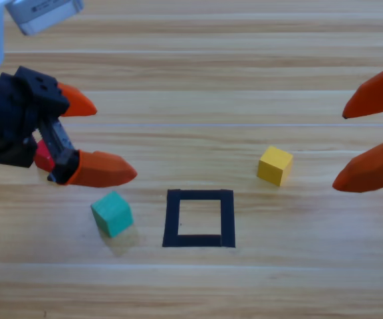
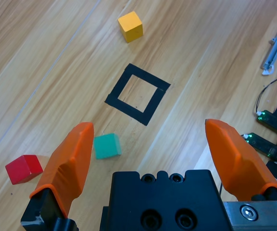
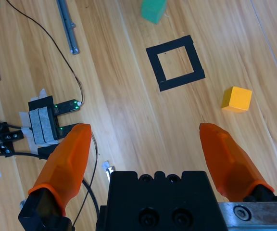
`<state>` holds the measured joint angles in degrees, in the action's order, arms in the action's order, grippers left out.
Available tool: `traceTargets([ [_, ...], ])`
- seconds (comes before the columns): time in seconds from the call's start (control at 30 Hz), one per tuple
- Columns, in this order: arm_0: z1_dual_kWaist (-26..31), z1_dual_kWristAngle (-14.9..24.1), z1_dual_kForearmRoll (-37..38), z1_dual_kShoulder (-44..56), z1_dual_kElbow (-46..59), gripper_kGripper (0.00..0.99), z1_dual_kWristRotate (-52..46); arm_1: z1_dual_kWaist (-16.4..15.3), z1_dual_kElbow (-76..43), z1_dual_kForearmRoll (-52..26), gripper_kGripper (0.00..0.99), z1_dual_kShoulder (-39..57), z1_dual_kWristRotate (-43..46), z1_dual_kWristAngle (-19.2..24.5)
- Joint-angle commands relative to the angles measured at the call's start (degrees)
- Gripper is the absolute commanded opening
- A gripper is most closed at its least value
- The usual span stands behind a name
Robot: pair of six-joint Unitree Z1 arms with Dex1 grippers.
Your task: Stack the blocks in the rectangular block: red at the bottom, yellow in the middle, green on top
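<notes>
Tabletop [image 1: 245, 66] of pale wood: hollow black tape rectangle [image 1: 199, 218] near front edge, centre. Small teal-green cube [image 1: 112, 213] just left of it; small yellow cube [image 1: 275, 165] up-right; small red cube [image 2: 23, 169] by left edge, beneath left gripper [image 1: 105, 139], jaws wide. Right gripper [image 1: 351, 146] at right edge, jaws wide.

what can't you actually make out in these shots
- Red cube: in the high view mostly hidden behind the open left claw; the left wrist view shows it whole.
- Right claw: the high view's right edge cuts off all but its open orange jaws.
- Teal-green cube: the right wrist view's top edge crops it.
</notes>
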<state>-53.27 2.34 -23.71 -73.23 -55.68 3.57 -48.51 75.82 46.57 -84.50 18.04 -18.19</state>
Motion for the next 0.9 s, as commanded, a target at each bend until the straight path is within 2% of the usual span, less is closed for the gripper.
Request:
traceTargets([
  [0.03,-1.2,0.7,-0.5,1.0,-0.3,0.990,-0.3,-3.0,0.5,0.5,0.985,-2.9,0.0,0.5],
  [0.2,-1.2,0.9,-0.6,1.1,-0.3,0.990,-0.4,-3.0,0.4,0.5,0.985,-2.8,-1.2,1.1],
  [0.43,-1.2,1.1,-0.5,1.0,-0.4,0.990,-0.5,-3.0,0.2,-0.2,0.986,-4.3,-6.1,6.3],
  [0.57,-1.2,1.3,-0.5,0.9,-0.5,0.990,-0.6,-3.0,-0.4,-3.8,0.986,-8.6,-12.7,15.2],
  [0.8,-1.2,1.6,-0.5,1.0,-0.6,0.990,-0.6,-2.8,4.4,-5.3,0.983,-18.9,-30.3,38.0],
  [0.9,-1.0,3.4,-0.5,1.2,-0.6,0.990,-2.6,-2.8,5.5,-4.1,0.985,-19.9,-36.5,39.1],
])
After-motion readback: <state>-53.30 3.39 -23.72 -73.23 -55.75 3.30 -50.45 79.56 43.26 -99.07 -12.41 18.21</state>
